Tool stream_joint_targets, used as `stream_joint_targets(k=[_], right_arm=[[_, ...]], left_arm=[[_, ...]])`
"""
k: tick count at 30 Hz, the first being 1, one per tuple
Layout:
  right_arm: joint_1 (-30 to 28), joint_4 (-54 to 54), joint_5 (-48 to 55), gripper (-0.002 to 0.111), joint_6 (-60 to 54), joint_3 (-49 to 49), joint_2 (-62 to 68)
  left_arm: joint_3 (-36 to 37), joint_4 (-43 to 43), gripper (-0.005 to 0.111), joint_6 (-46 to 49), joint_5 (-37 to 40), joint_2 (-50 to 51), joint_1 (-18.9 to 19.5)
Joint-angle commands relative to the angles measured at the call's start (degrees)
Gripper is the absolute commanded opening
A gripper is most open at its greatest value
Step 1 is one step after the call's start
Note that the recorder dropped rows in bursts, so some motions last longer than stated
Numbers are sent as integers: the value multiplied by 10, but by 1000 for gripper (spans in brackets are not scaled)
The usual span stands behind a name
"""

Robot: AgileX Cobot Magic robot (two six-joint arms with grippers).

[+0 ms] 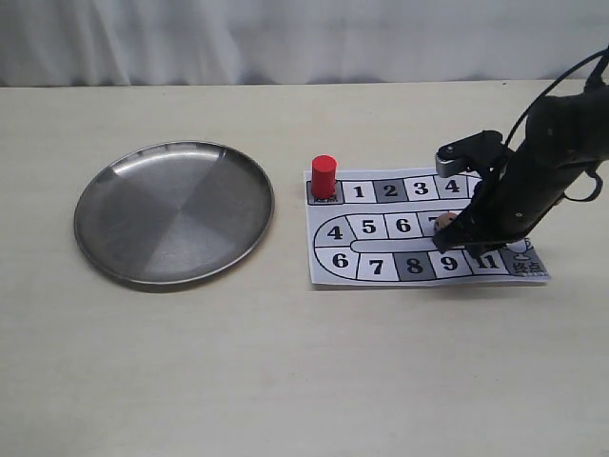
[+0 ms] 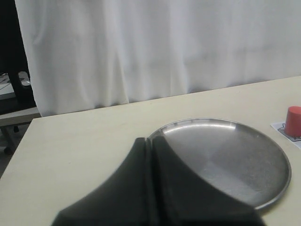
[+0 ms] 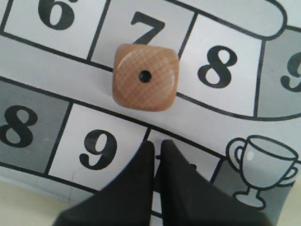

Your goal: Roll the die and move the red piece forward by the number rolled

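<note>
The tan wooden die (image 3: pixel 145 76) lies on the game board (image 1: pixel 385 259) near square 7, one pip up; in the exterior view only a sliver of the die (image 1: pixel 440 228) shows beside my right arm. My right gripper (image 3: pixel 155 145) hovers just short of it, shut, holding nothing; in the exterior view the right gripper (image 1: pixel 449 240) is low over the board's right part. The red piece (image 1: pixel 324 176) stands upright on the board's start square, also seen as the red piece (image 2: pixel 294 119). My left gripper (image 2: pixel 149 141) is shut and empty, held well above the table.
A round steel plate (image 1: pixel 124 255) lies left of the board, and the plate (image 2: pixel 277 188) fills much of the left wrist view. A white curtain (image 1: pixel 285 38) backs the table. The trophy square (image 3: pixel 258 169) is at the board's end.
</note>
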Motion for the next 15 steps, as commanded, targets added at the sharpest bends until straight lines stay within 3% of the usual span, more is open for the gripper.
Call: stream_joint_targets(k=[1,8,15], right_arm=[[0,1,-6,4,2,1,0],[0,1,7,4,0,-4,-6],[0,10,123,4,53,-100,-61]], left_arm=[[1,0,0,-1,-5,-1,-5],[1,0,0,-1,-5,-1,-5],[1,0,0,-1,-5,-1,-5]])
